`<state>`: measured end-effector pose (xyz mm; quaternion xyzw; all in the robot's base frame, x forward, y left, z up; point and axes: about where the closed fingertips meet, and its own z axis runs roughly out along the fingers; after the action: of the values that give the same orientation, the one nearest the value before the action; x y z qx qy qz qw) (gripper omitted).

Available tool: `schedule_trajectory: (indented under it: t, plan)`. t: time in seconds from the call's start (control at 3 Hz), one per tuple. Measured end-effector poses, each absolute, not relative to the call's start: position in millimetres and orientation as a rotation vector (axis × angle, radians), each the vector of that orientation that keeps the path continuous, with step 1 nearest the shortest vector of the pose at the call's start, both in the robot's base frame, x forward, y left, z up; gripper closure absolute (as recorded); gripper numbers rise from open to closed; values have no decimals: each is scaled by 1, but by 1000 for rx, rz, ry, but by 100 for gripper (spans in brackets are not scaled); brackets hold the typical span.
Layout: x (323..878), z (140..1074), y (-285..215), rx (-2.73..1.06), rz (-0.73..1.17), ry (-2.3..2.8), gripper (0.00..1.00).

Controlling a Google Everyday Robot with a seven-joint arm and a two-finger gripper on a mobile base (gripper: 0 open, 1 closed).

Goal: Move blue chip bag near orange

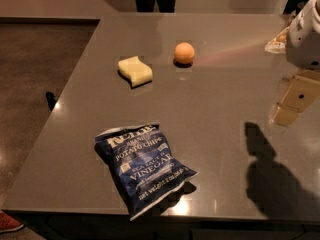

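Cream gripper (287, 111) hangs right, well apart from blue chip bag (142, 166).

The chip bag (142, 166) lies on the bench (220, 99) by its near edge. Well behind it sit the sponge (135, 71) and, near its right, the orange (184, 53). The gripper (291, 105) hangs over the bench's right side, apart from all three.

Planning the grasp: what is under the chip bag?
The bag rests on the table; only its shadow shows at its right edge. Anything beneath it is covered. The end effector hovers at the far right.
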<state>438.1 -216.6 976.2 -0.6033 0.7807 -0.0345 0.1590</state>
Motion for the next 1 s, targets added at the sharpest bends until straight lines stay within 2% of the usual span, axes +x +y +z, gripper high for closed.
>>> schedule_trajectory:
  t: [0.67,1.0]
  plan:
    - [432,972,-211,-1700,-39,2203,0]
    - [419,956,-202,-1680,83,2177,0]
